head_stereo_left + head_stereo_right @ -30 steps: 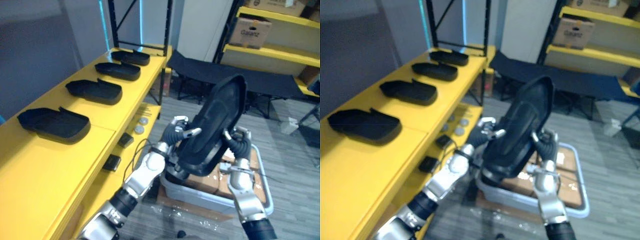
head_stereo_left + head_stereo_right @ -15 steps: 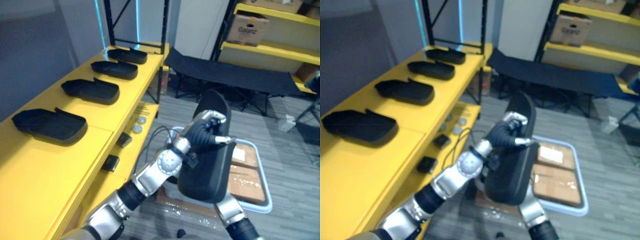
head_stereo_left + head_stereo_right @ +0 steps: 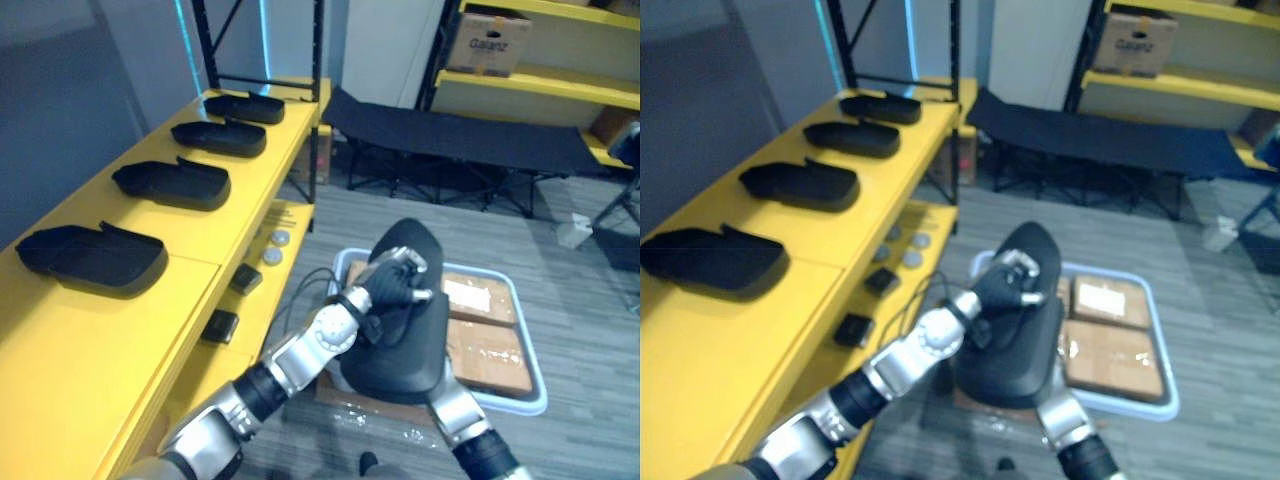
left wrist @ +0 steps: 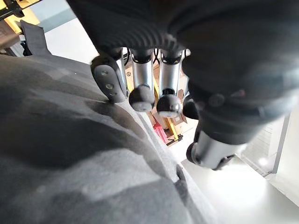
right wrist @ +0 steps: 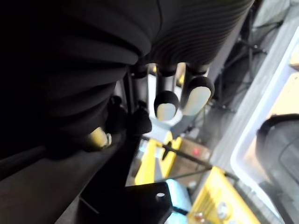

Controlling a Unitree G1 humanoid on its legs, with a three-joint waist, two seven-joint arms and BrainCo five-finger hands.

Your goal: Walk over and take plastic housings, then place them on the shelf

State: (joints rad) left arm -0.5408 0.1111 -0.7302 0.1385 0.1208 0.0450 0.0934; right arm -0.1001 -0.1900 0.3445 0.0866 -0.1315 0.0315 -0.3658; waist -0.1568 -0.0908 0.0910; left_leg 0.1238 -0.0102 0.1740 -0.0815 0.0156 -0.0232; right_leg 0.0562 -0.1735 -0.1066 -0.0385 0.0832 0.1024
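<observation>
I hold a black plastic housing in front of me, low over the floor, to the right of the yellow shelf. My left hand lies across its upper back with fingers curled on it; its fingertips press the dark surface. My right arm rises from below, and its hand is mostly hidden under the housing in the eye views. In the right wrist view the right hand's fingers curl beside the housing's dark edge. Several more housings lie in a row on the shelf top.
A pale tote with cardboard boxes stands on the floor under the held housing. Small parts lie on the lower shelf. A black cot and a yellow rack with a cardboard box stand behind.
The housing has come down from a raised, tilted stance to lower and flatter over the tote. My left hand has shifted onto its upper back; the right hand went underneath.
</observation>
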